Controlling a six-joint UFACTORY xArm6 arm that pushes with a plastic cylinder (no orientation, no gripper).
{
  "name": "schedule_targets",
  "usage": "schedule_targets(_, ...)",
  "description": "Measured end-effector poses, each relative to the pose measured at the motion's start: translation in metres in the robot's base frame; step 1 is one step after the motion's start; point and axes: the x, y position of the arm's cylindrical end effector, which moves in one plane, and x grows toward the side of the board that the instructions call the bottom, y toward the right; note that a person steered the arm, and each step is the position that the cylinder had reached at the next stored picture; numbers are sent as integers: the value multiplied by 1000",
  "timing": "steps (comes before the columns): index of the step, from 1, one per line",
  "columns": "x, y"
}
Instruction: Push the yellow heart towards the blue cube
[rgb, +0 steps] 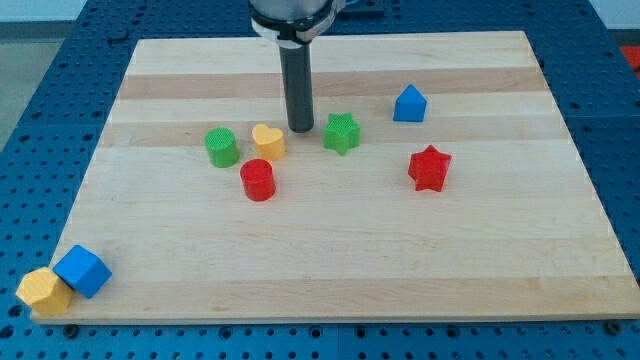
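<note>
The small yellow heart block (268, 141) sits near the middle of the wooden board (330, 260). My tip (301, 129) is just beside it, at its upper right (I have no fingers to open or close, only a dark rod). A green round block (222, 147) is to the heart's left, a red round block (258, 180) just below it. A green star block (342, 133) is right of my tip. The blue cube (82, 271) is far off at the bottom left corner, touching a yellow block (45, 291).

Dark rod hangs straight down from mount at view's top centre, upright, no tilt. My tip (301, 130) at rod's lower end, down at board level, upper-middle of view.
</note>
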Motion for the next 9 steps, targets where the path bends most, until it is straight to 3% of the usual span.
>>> schedule_targets(2,17,-43)
schedule_targets(6,58,-46)
schedule_targets(9,91,-113)
